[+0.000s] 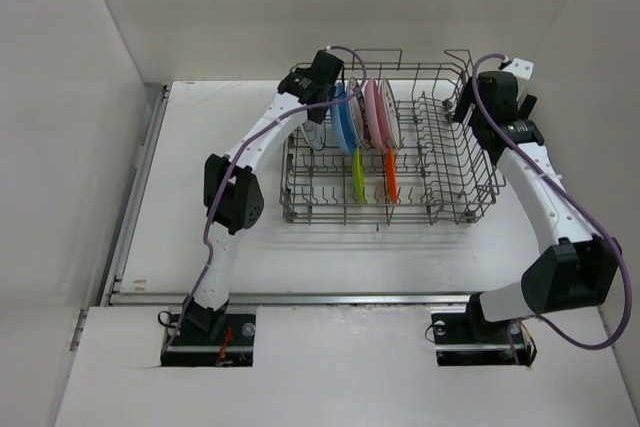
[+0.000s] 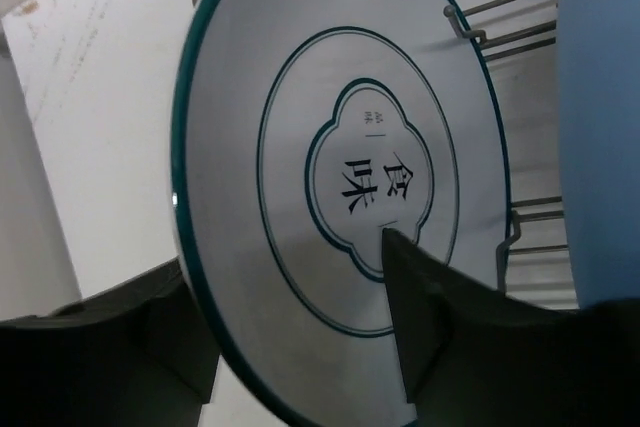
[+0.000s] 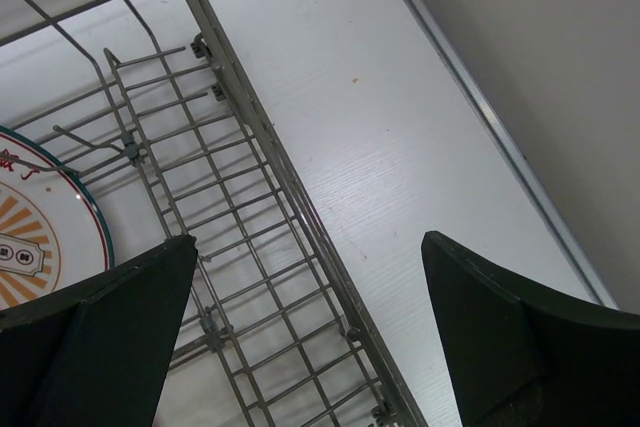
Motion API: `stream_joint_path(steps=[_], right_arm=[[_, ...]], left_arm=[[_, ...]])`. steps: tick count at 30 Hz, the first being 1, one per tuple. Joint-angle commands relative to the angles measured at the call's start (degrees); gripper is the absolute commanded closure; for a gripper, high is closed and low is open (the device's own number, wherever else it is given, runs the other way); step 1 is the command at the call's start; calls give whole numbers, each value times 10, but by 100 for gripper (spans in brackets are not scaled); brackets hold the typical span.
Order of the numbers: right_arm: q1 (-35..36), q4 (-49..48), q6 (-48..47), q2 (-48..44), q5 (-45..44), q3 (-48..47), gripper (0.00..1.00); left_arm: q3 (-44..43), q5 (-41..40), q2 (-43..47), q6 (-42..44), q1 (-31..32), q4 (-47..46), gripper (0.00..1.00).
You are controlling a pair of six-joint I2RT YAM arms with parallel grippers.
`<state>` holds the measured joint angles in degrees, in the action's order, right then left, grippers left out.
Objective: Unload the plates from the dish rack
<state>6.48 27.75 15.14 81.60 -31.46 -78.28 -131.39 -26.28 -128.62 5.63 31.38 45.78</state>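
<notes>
Left hand [image 2: 290, 257] straddles ringed plate [image 2: 300, 97] rim; blue plate [image 2: 600, 147] close beside

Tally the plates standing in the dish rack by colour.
ringed white plate: 1
blue plate: 1
patterned white plate: 1
pink plate: 1
orange-centred plate: 1
yellow-green plate: 1
orange plate: 1
Total: 7 plates

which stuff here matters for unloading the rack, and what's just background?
Job:
- dish rack
- ringed white plate, left gripper astride it
- blue plate
- pink plate
- yellow-green plate
- orange plate
- orange-centred plate
- right gripper, open beside the rack

Background:
- table
- enclosure walls
- purple cables
</notes>
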Motion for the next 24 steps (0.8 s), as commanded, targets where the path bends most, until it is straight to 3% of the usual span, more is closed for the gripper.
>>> stream_joint_path(steps=[1, 2, 9, 24], right_arm=[[5, -29, -7, 3, 6, -6, 0], [5, -29, -7, 9, 12, -6, 0], [5, -49, -7, 31, 65, -6, 2], [5, -31, -12, 3, 72, -27, 3]], left_arm=[[-23, -9, 9, -32, 3, -12, 45], [-23, -9, 4, -40, 3, -12, 56], [-33, -14, 4, -82, 3, 27, 100], [-90, -29, 70, -93, -4, 10, 100]])
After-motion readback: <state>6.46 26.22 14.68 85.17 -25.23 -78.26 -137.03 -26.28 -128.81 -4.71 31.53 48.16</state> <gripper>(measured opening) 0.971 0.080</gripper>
